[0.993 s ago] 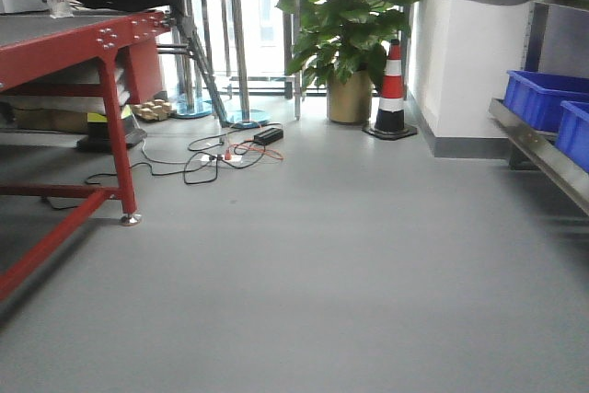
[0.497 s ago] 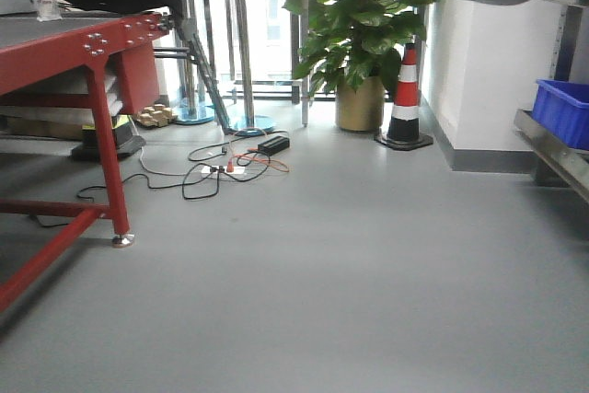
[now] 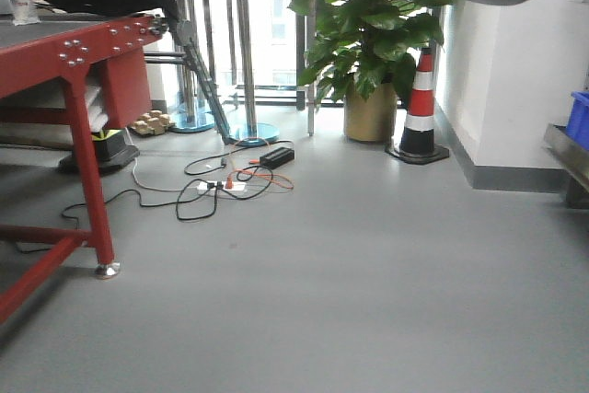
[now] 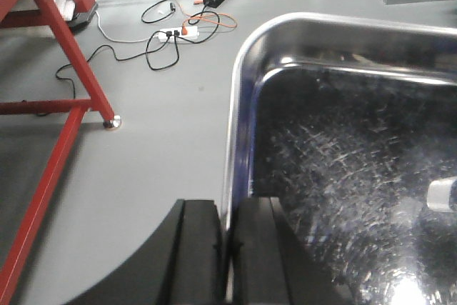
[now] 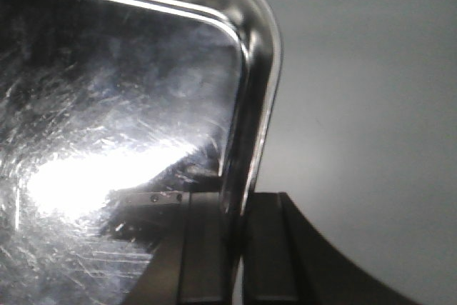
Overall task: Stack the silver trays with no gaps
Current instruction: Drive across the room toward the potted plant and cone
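While the left tool [image 4: 227, 212] clamps one rim of the silver tray [image 4: 343, 176], the right tool [image 5: 237, 206] clamps the opposite rim.

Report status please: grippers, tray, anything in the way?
Left gripper shut on silver tray rim. Right gripper shut on rim too. Tray above floor. At left, red table, apart.

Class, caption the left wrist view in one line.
Black jaws of the left gripper pinch the rim of a shiny rectangular stainless-steel tray above grey floor.

Even daylight, glare on tray [image 5: 107, 169], soft focus
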